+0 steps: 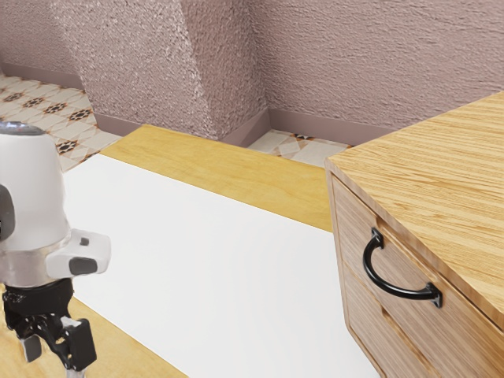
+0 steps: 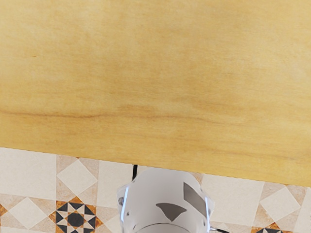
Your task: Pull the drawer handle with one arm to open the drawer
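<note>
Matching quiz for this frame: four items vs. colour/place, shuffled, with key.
Column A
1. drawer handle
2. mat
3. floor
4. gripper

Column B
a. patterned tiles
b. black, curved, on the wooden cabinet front
c. white, flat on the table
d. low at the exterior view's left, far from the cabinet

Pairs: 1-b, 2-c, 3-a, 4-d
</note>
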Action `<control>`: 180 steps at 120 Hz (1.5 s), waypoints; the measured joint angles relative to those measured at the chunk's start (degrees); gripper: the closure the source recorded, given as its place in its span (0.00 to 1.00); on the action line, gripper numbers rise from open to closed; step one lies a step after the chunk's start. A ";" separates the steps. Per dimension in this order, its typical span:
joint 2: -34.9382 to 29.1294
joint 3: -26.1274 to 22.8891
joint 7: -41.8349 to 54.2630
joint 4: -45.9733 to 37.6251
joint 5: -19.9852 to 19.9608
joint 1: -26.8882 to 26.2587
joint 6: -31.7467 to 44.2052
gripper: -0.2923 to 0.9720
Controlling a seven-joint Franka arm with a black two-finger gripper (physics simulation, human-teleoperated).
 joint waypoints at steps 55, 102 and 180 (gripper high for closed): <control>3.21 -4.16 27.99 6.87 -0.58 -8.93 18.26 0.23; 3.38 -3.73 72.37 1.38 -1.05 -13.43 39.34 0.23; 18.02 8.23 100.09 12.21 -0.93 -34.97 57.06 0.23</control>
